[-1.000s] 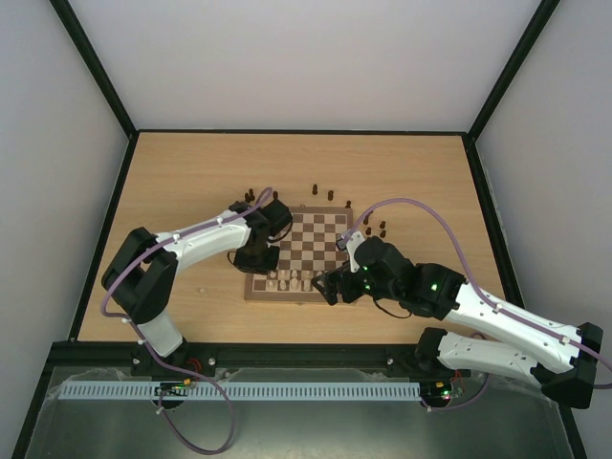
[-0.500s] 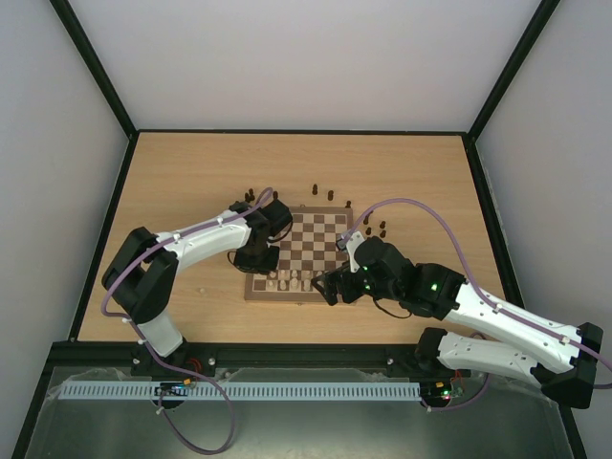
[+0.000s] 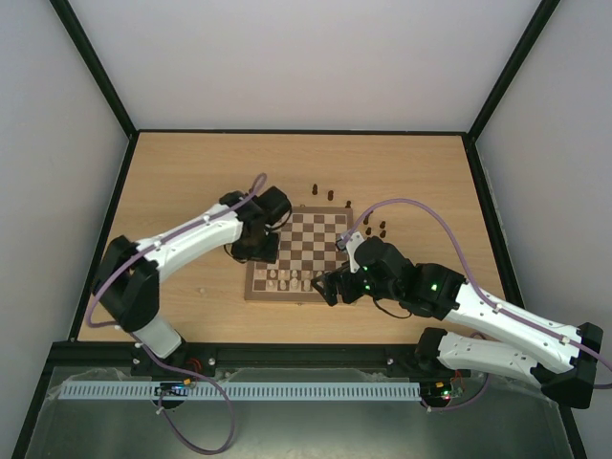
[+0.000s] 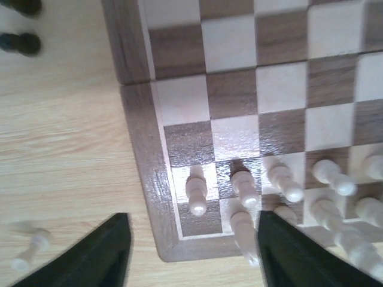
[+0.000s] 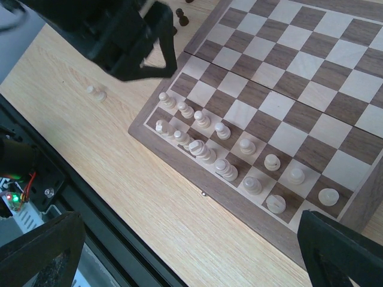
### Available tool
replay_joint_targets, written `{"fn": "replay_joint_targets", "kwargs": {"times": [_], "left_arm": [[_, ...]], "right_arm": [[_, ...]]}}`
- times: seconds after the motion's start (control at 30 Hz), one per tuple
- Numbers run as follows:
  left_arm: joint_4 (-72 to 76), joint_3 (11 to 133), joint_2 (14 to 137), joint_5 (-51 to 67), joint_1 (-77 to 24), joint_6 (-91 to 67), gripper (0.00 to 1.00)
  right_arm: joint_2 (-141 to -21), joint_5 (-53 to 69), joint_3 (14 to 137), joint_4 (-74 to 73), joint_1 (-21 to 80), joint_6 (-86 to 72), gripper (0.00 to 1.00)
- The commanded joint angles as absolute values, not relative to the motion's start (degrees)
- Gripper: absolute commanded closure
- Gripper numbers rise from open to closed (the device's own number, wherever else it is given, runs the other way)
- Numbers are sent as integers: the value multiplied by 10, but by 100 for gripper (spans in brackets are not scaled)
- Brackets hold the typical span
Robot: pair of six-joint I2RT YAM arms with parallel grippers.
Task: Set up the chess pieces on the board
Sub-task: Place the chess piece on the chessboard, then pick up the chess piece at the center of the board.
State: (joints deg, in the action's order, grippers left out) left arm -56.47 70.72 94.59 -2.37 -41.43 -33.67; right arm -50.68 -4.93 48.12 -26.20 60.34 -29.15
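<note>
The board (image 3: 325, 234) lies mid-table, with pale chess pieces (image 3: 292, 279) standing in two rows along its near edge. My left gripper (image 3: 260, 251) hovers open over the board's near-left corner (image 4: 157, 197). A pale pawn (image 4: 196, 190) stands free between its dark fingers (image 4: 99, 257), and nothing is held. My right gripper (image 3: 330, 285) hangs open above the near edge, its jaws wide and empty in the right wrist view, over the pale rows (image 5: 227, 168). Dark chess pieces (image 3: 330, 194) stand off the board beyond its far edge.
One pale piece (image 5: 96, 92) lies loose on the tabletop left of the board, also showing as a pale piece (image 4: 30, 252) in the left wrist view. More dark pieces (image 3: 381, 228) stand by the board's right side. The black table rim (image 5: 90, 221) runs close below the right gripper.
The left gripper has gone from shut to open and drawn back a little toward the far side, leaving the pale pieces standing at the corner. The right arm has not moved.
</note>
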Motion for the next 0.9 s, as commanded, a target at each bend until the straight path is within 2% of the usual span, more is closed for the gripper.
{"fn": "replay_joint_targets", "kwargs": {"times": [0.0, 0.1, 0.2, 0.43, 0.63, 0.87], "left_arm": [[-632, 743, 878, -63, -403, -352, 34], [-655, 724, 832, -66, -393, -368, 20], [-673, 683, 787, -59, -369, -381, 2], [-677, 562, 681, -10, -280, -386, 1], [-654, 475, 644, 20, -266, -412, 1], [-624, 435, 650, 17, -266, -441, 11]], "right_arm": [[-502, -46, 476, -264, 601, -292, 1], [-500, -44, 477, -264, 601, -292, 1], [-499, -40, 477, -263, 601, -291, 1], [-494, -18, 476, -260, 601, -289, 1], [-483, 11, 474, -255, 601, -285, 1], [-470, 38, 472, -249, 600, -281, 1]]}}
